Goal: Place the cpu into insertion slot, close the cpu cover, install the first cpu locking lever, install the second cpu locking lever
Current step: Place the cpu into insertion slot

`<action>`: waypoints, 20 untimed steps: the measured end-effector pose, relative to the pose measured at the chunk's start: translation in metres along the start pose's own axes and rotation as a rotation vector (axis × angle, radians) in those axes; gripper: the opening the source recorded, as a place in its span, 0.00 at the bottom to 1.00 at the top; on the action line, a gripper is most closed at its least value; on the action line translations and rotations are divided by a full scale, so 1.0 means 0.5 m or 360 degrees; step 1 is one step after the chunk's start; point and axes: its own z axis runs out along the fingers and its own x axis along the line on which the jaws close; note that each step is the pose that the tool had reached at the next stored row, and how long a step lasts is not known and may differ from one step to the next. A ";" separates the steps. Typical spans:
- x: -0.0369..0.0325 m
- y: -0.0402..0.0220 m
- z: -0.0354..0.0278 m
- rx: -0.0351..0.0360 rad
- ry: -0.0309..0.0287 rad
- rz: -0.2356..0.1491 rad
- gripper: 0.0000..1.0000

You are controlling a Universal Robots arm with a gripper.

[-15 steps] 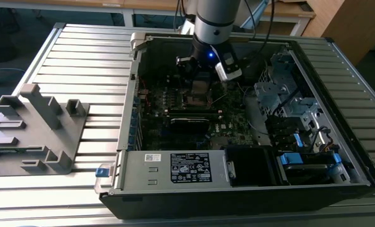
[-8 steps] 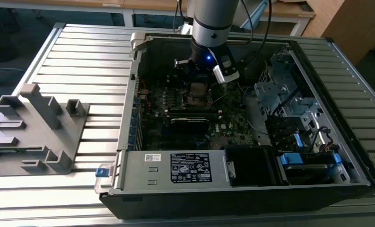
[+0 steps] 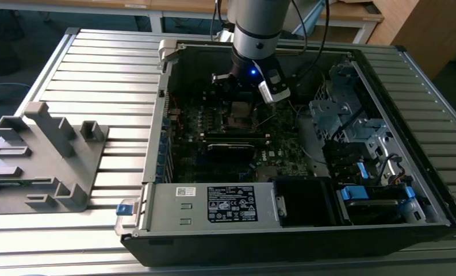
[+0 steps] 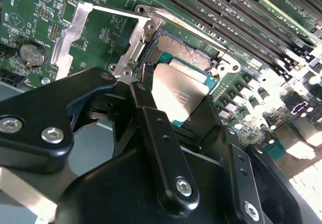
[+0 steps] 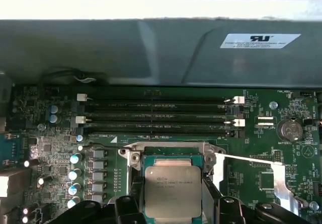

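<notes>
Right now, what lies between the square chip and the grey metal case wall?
In the first wrist view, long black memory slots lie side by side between the cpu and the grey case wall.

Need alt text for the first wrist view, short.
The gripper holds the cpu, metal top up, over the insertion slot on the green board. Long black memory slots run beyond it, with a coin battery off to one side.
</notes>
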 end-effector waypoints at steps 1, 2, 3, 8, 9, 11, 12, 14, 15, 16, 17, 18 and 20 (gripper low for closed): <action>0.000 0.000 0.000 0.0002 0.00001 0.0000 0.54; 0.000 0.000 0.000 0.0003 0.00001 0.0000 0.54; 0.000 0.000 0.000 0.0002 -0.00001 0.0000 0.54; 0.000 0.000 0.001 0.0019 0.00000 0.0000 0.54; 0.000 0.000 0.001 0.0023 -0.00001 0.0000 0.54; 0.000 0.000 0.001 0.0024 0.00000 0.0000 0.54; 0.000 0.000 0.001 0.0024 -0.00001 0.0000 0.54; 0.000 0.000 0.001 0.0024 -0.00001 0.0000 0.54; 0.000 0.000 0.001 0.0024 0.00000 0.0000 0.54; 0.000 0.000 0.001 0.0024 0.00000 0.0001 0.54; 0.000 0.000 0.001 0.0024 0.00000 0.0001 0.54; 0.000 0.000 0.001 0.0024 0.00000 0.0001 0.54; 0.000 0.000 0.001 0.0024 -0.00001 0.0001 0.54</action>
